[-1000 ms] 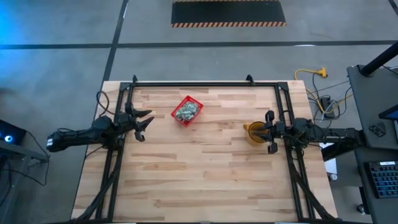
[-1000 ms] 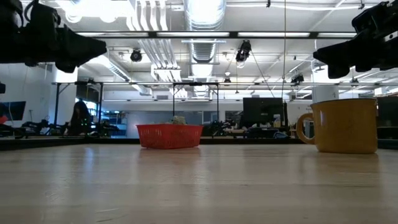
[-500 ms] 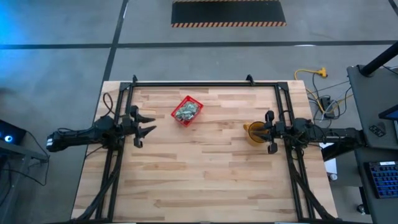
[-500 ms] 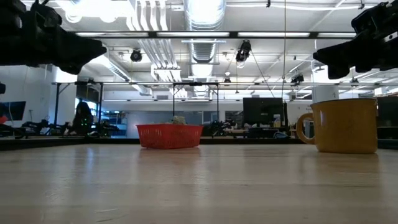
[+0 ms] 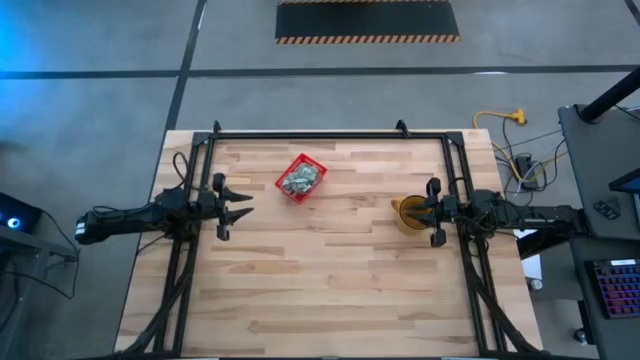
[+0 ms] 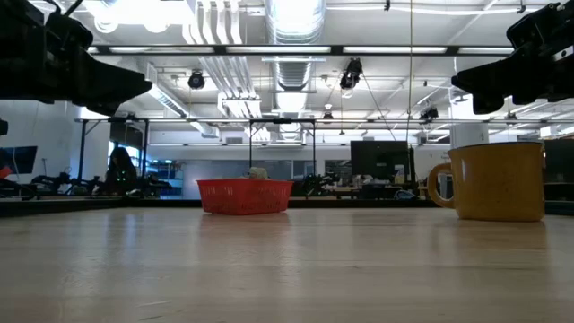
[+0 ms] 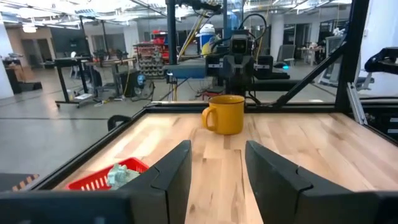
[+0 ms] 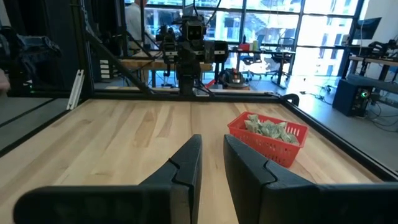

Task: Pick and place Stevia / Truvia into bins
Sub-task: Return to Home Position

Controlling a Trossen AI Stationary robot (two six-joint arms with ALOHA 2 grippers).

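Sachets (image 8: 267, 129) fill the red basket (image 6: 244, 195) far-centre. Left gripper (image 5: 244, 203) hangs open-jawed at left; right gripper (image 8: 212, 152), jaws barely parted, seemingly hovers above the yellow mug (image 7: 225, 114).

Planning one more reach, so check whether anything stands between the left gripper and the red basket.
Nothing visible does. The left gripper hangs open at the table's left edge, and only bare wood lies between it and the red basket holding the sachets. The yellow mug stands far off by the right gripper.
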